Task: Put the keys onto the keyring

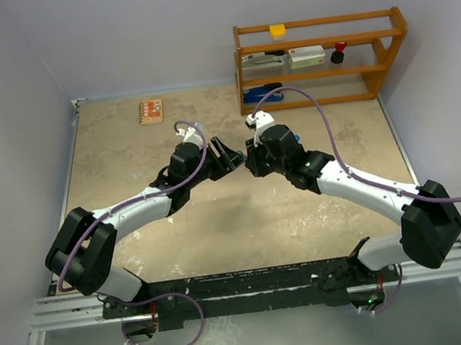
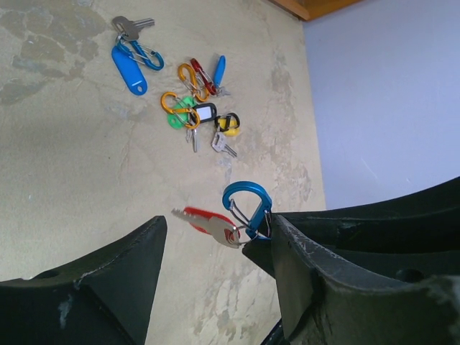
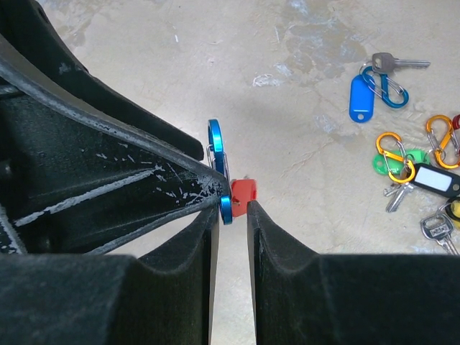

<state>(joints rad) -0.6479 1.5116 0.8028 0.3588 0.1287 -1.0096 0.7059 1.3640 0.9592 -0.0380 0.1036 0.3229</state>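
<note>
My two grippers meet above the middle of the table, the left gripper facing the right gripper. A silver key with a red head hangs by a thin silver keyring from a blue carabiner clip. The left gripper stands open, and the key lies untouched between its fingers. The right gripper is nearly shut, its tips pinching the blue clip with the red head beside it. More keys with coloured heads and clips lie in a loose pile on the table, also in the right wrist view.
A blue tag with a key and a blue clip lies apart from the pile. A wooden shelf with small items stands at the back right. A small orange notebook lies at the back left. Walls close the table in.
</note>
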